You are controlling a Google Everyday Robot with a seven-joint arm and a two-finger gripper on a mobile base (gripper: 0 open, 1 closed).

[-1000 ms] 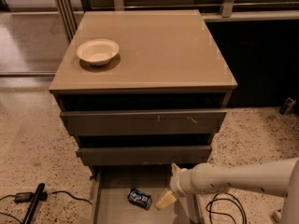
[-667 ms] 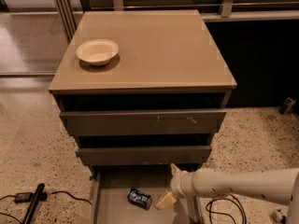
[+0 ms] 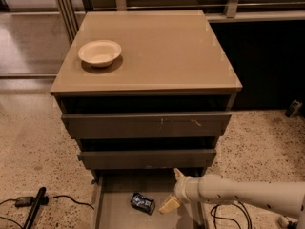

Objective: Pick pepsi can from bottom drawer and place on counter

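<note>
The pepsi can (image 3: pixel 143 202) lies on its side on the floor of the open bottom drawer (image 3: pixel 114 213), left of centre. My gripper (image 3: pixel 172 190) is inside the drawer, just to the right of the can and apart from it. It is open, with one cream fingertip (image 3: pixel 178 173) up by the drawer front and the other (image 3: pixel 169 205) down near the can. Nothing is in it. My white arm (image 3: pixel 238 193) reaches in from the right. The counter (image 3: pixel 157 46) is the tan top of the cabinet.
A white bowl (image 3: pixel 99 52) sits on the counter's left side. Two shallower drawer fronts (image 3: pixel 145 125) jut out above the bottom drawer. A black tool and cable (image 3: pixel 33 206) lie on the floor at the left, and cables (image 3: pixel 228 216) lie at the right.
The gripper has stayed almost in place beside the can. The arm behind it has dropped lower and lies flatter. The can has not moved.
</note>
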